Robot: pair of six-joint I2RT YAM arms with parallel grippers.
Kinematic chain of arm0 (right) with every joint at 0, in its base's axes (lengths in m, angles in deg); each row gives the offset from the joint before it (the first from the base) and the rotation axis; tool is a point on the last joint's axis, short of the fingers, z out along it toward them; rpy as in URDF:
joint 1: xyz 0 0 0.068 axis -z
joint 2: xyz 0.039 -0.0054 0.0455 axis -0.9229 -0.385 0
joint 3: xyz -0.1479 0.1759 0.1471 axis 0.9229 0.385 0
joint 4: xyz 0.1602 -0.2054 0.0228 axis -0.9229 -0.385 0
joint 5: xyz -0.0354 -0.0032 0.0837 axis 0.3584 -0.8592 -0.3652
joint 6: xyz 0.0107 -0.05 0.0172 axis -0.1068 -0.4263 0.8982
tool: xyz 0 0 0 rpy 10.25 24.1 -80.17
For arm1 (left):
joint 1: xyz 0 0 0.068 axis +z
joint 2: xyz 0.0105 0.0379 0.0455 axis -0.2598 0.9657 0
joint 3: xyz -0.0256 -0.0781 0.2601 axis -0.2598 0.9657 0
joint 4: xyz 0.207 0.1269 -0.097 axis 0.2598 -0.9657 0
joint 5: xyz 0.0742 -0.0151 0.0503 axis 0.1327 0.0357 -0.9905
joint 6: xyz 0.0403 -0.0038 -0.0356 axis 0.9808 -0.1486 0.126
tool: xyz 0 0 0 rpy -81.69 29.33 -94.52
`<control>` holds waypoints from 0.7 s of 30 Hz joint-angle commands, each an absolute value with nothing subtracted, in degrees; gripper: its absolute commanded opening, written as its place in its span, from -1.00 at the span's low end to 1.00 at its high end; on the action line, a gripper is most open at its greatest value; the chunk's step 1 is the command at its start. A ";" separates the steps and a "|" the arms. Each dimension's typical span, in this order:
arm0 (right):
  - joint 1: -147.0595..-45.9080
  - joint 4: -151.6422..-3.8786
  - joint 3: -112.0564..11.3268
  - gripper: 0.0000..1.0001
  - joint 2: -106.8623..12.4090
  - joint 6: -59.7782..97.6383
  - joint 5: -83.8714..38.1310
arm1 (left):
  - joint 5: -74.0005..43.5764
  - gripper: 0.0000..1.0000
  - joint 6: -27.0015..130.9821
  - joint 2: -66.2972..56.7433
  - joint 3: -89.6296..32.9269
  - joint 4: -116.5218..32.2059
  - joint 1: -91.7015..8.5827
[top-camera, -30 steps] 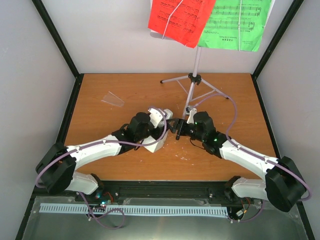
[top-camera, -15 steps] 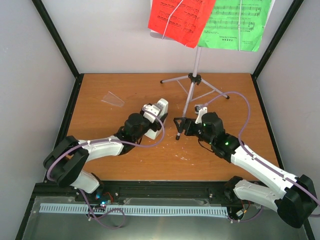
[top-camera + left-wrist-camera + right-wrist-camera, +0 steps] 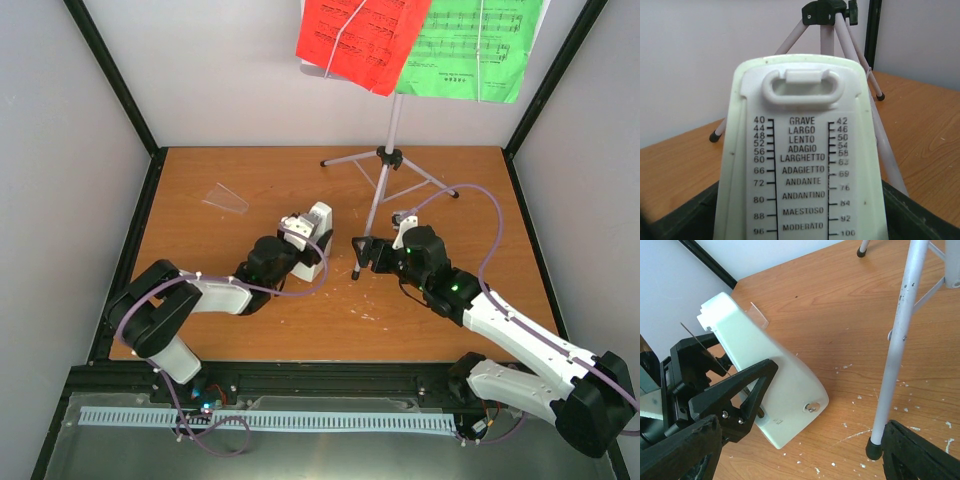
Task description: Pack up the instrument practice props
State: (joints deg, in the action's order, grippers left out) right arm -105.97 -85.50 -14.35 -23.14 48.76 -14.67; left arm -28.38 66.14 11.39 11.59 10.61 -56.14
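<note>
Metronome point(image 3: 313, 238) is held tilted at the table point(image 3: 200, 250), just left of the music stand point(image 3: 392, 130), clamped in my left gripper point(image 3: 298, 246) so it can be carried off. My right gripper point(image 3: 358, 256) hangs empty, fingers spread wide, facing a tripod leg point(image 3: 896, 350). I can't quite tell whether the metronome's base touches the wood.

The metronome point(image 3: 320, 222) sits tilted between the fingers point(image 3: 735, 392) of your left end effector point(image 3: 303, 243), just left of your right end effector point(image 3: 358, 252). Ahead of the right one, the near foot of the music stand point(image 3: 395, 120) rests on the tabletop point(image 3: 190, 230), pages point(image 3: 365, 40) overhead.
</note>
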 commanded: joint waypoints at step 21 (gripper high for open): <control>-106.12 -84.26 -12.02 0.72 -20.37 48.20 -10.91 | -29.85 0.50 56.66 9.28 15.01 9.17 -61.82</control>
